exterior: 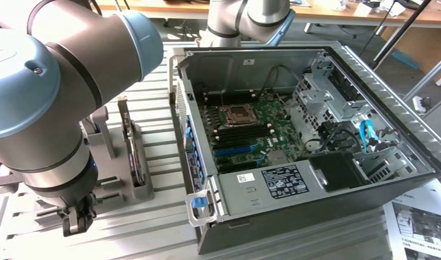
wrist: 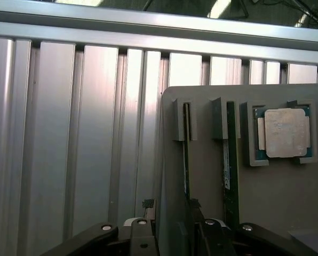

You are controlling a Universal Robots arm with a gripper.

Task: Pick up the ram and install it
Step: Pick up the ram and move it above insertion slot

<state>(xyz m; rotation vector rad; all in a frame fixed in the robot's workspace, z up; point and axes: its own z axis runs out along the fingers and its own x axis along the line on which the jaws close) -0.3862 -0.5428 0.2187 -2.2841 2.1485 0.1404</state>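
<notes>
Green and thin, the ram (wrist: 187, 154) stood on its edge in a grey holder (wrist: 287, 197), under one of the fingers of the claw (wrist: 171, 205), which were spread apart, not squeezing it.

On the table (exterior: 155, 227), the computer case (exterior: 293, 141) fills the exterior view's centre and right, with a holder (exterior: 142, 190) just left of it and papers (exterior: 423, 222) at lower right. In the holder an expansion card (exterior: 134, 154) stands upright, the ram (wrist: 187, 144) and a second stick (wrist: 231, 160) occupy neighbouring slots, and a processor chip (wrist: 284, 133) lies beside them.
</notes>
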